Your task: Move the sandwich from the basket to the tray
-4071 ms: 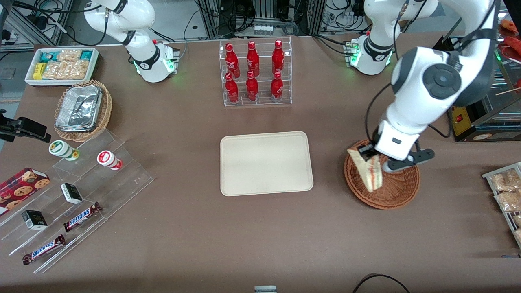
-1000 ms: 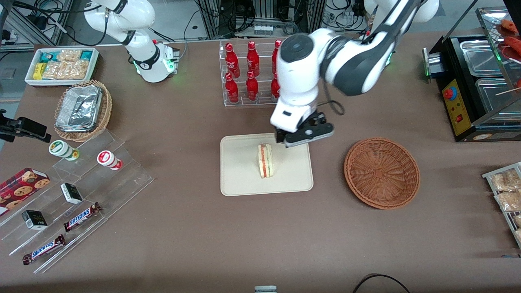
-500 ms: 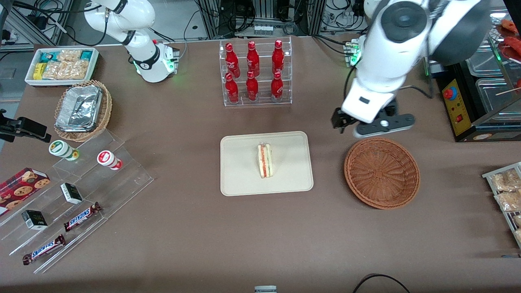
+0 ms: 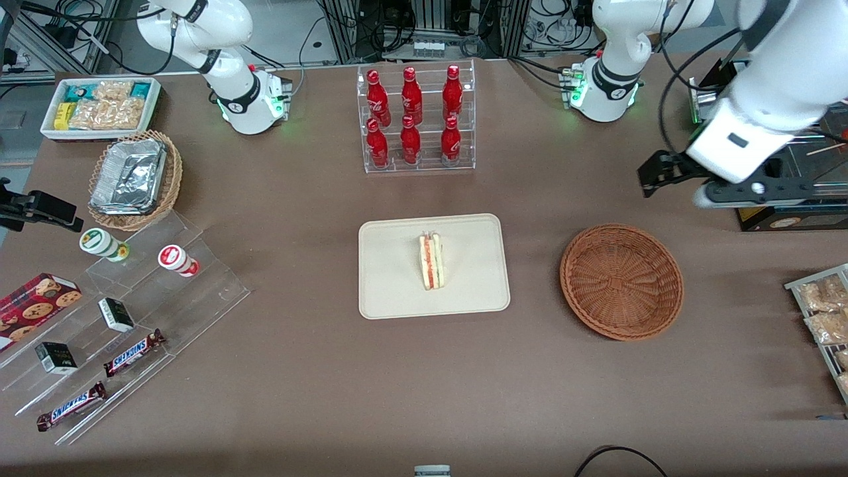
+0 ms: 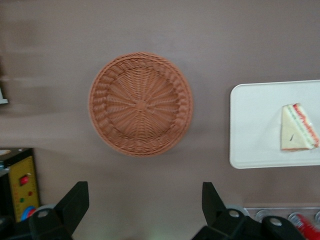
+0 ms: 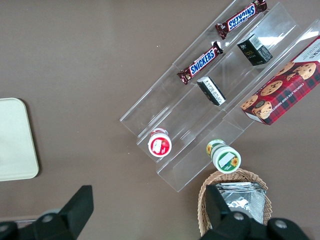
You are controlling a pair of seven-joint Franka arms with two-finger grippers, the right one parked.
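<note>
The sandwich (image 4: 431, 261), a pale bread wedge with red and green filling, lies on the cream tray (image 4: 397, 291) in the middle of the table. It also shows in the left wrist view (image 5: 297, 128) on the tray (image 5: 250, 125). The reddish-brown wicker basket (image 4: 621, 281) stands empty beside the tray, toward the working arm's end; the wrist view shows it too (image 5: 141, 104). My left gripper (image 4: 656, 175) is open and empty, raised above the table, farther from the front camera than the basket. Its fingers (image 5: 75, 202) stand wide apart.
A clear rack of red bottles (image 4: 414, 119) stands farther back than the tray. A metal food warmer (image 4: 782, 132) sits at the working arm's end, snack packets (image 4: 825, 315) nearer. A foil-filled tan basket (image 4: 132, 177), a snack box (image 4: 99, 106) and acrylic steps (image 4: 126, 318) lie toward the parked arm's end.
My gripper carried the sandwich from the basket to the tray, let it go, and has since swung away past the basket toward the working arm's end of the table.
</note>
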